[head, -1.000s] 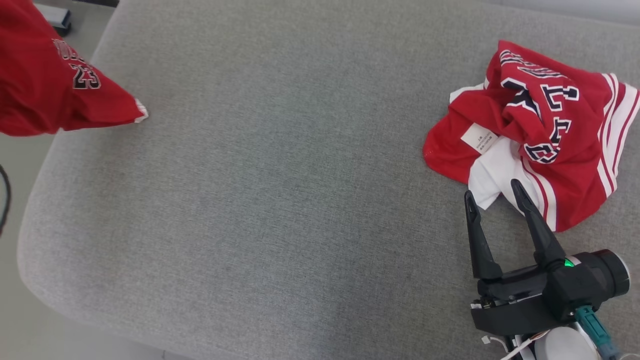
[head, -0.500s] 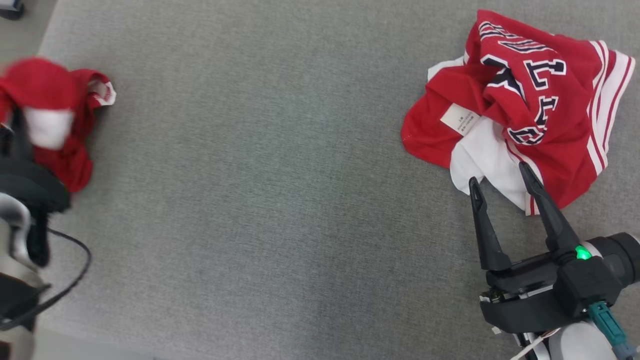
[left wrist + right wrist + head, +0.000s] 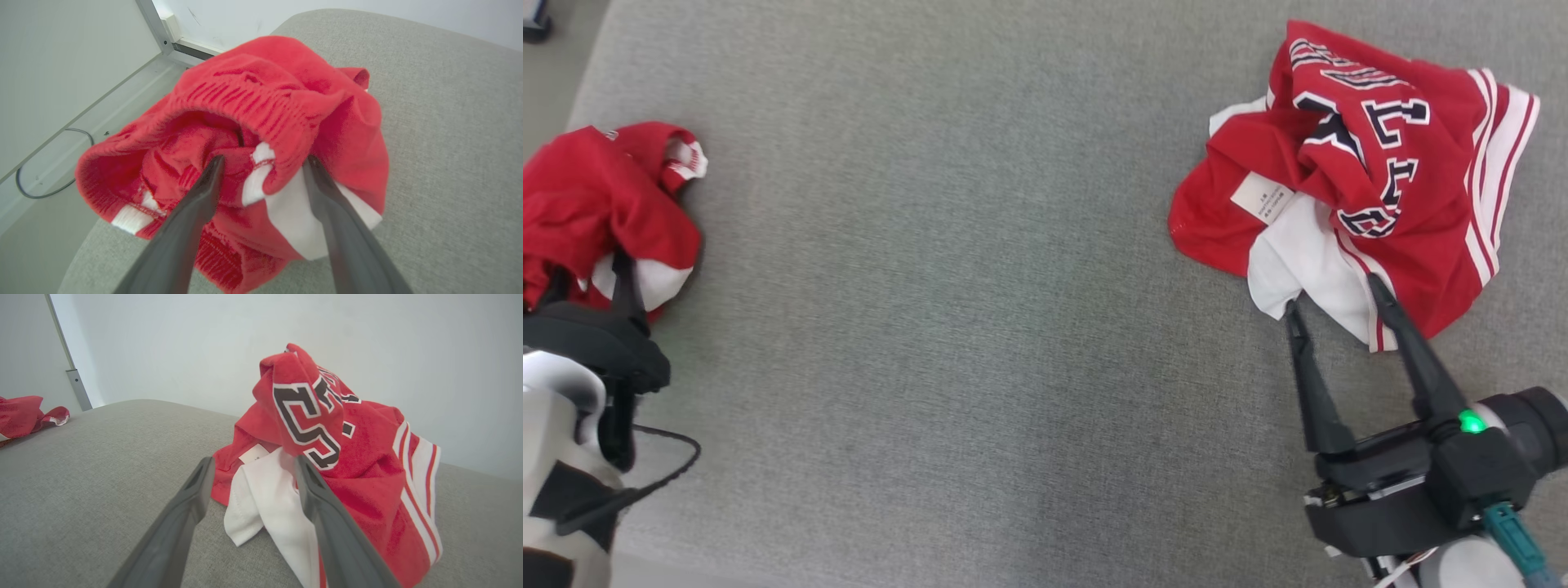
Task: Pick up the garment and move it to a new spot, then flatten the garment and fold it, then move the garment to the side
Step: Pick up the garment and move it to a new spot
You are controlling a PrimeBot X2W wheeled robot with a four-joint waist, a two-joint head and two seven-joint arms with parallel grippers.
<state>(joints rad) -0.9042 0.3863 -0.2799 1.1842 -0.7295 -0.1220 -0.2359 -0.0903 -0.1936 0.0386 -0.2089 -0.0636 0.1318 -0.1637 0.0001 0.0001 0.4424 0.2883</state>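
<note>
Dark fingers of the left pincer [image 3: 264,161] stand spread wide, straddling a ribbed fold of the bunched red garment [image 3: 286,94]. The cloth sits loosely between them and brushes the inner faces, but nothing is pinched, so this pincer holds nothing. That garment lies in a crumpled heap at the far left edge of the grey cushion [image 3: 980,310], partly overhanging the rim towards the floor.

The right pincer [image 3: 1331,296] is also fully open and empty. Its tips lie at the white flap along the near edge of the lettered garment [image 3: 1405,204], one finger just beside the flap and the other over it. This second piece, red with dark outlined letters and white side stripes, sits rumpled at the right of the cushion, well apart from the first, with a wide stretch of bare grey between them.

By the look of it, the bunched piece is let go at the side, and the step in hand is the pick-up of the lettered one. The next move calls for the right pincer to slide onto the white flap and close on a single layer, low enough to catch cloth without digging into the cushion.
</note>
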